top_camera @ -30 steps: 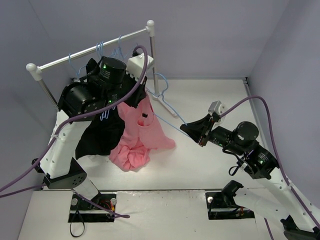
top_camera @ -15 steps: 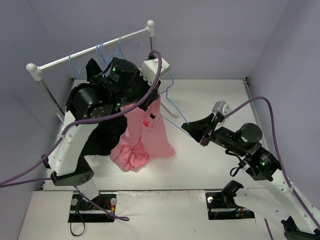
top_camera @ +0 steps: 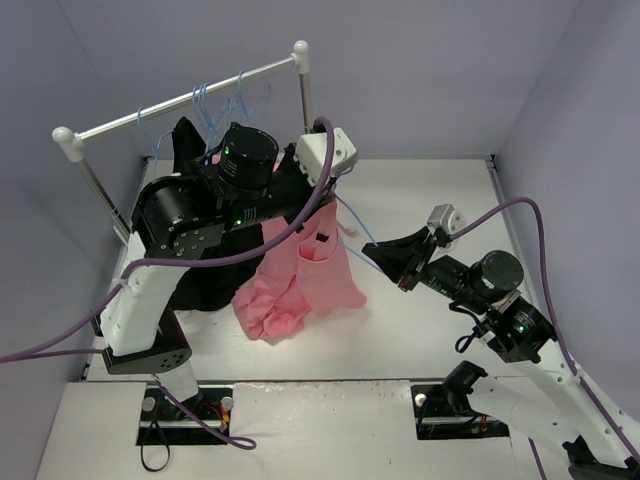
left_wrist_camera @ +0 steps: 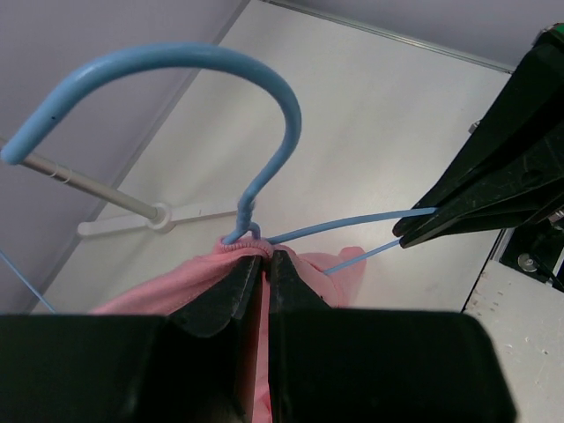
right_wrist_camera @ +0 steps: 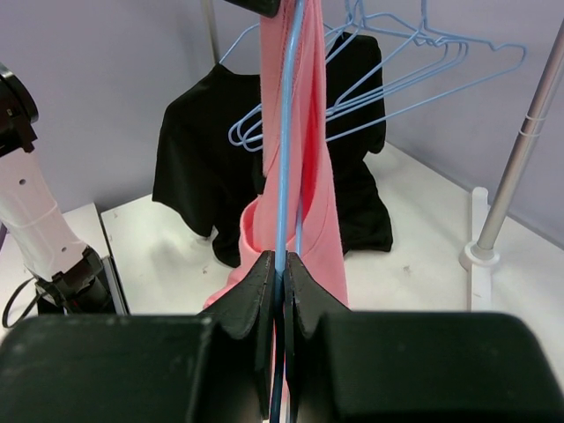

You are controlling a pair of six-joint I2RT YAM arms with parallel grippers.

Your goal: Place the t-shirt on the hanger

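Note:
The salmon-pink t-shirt point(top_camera: 312, 278) hangs from my left gripper point(top_camera: 303, 212), its lower part bunched on the table. In the left wrist view that gripper point(left_wrist_camera: 262, 257) is shut on the t-shirt's collar point(left_wrist_camera: 176, 284), right under the neck of the light-blue hanger point(left_wrist_camera: 269, 84), whose hook stands up above the jaws. Two hanger wires point(top_camera: 355, 228) run out of the collar to my right gripper point(top_camera: 370, 254). The right wrist view shows that gripper point(right_wrist_camera: 278, 261) shut on one hanger wire point(right_wrist_camera: 286, 150), with the t-shirt point(right_wrist_camera: 321, 189) draped behind it.
A black garment point(top_camera: 200, 285) hangs and lies behind the left arm, under the clothes rack's rail point(top_camera: 150, 112). Several spare blue hangers point(right_wrist_camera: 414, 62) hang on the rail. The rack's right post point(right_wrist_camera: 527, 132) stands on a foot on the white table point(top_camera: 430, 200).
My left arm has swung right and up, carrying the t-shirt's collar and the hanger hook away from the rack. The right gripper has stayed in place, still holding the wire.

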